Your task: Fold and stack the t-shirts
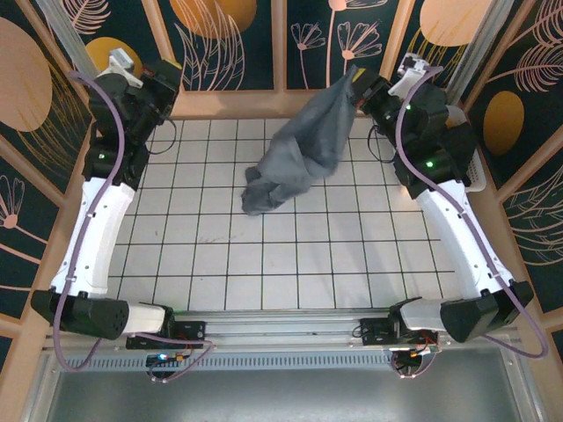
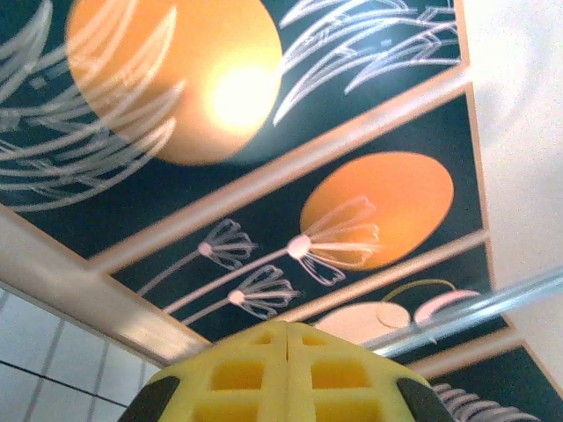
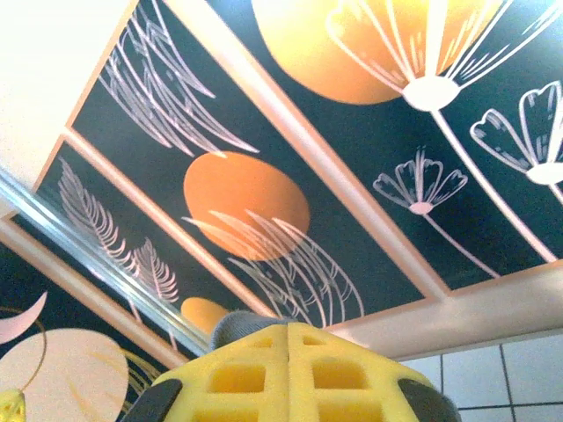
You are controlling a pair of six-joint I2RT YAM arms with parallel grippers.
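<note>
Right gripper (image 3: pixel 288 343): I read its yellow pads (image 3: pixel 237 378) as clamped flat together. A sliver of grey cloth shows at their left edge, so it is gripping the grey-blue t-shirt (image 1: pixel 303 145). From above, I see that grip held high at the far right of the table (image 1: pixel 264 264), near the back wall (image 1: pixel 237 53). The shirt hangs from it in a twisted diagonal drape, and its lower end rests bunched on the tiles near the table's far centre. My judgement is that the lift lets the cloth's own weight pull it out of its heap, so that an edge or sleeve can be found before any flattening.

Left gripper (image 2: pixel 286 352): pads pressed together with nothing between them, aimed up at the wall panels. In the overhead view it is moving at the far left corner, well apart from the shirt.

Folding has not begun; the shirt must first be spread flat. Risk: a single pinch point lets the drape spin.
</note>
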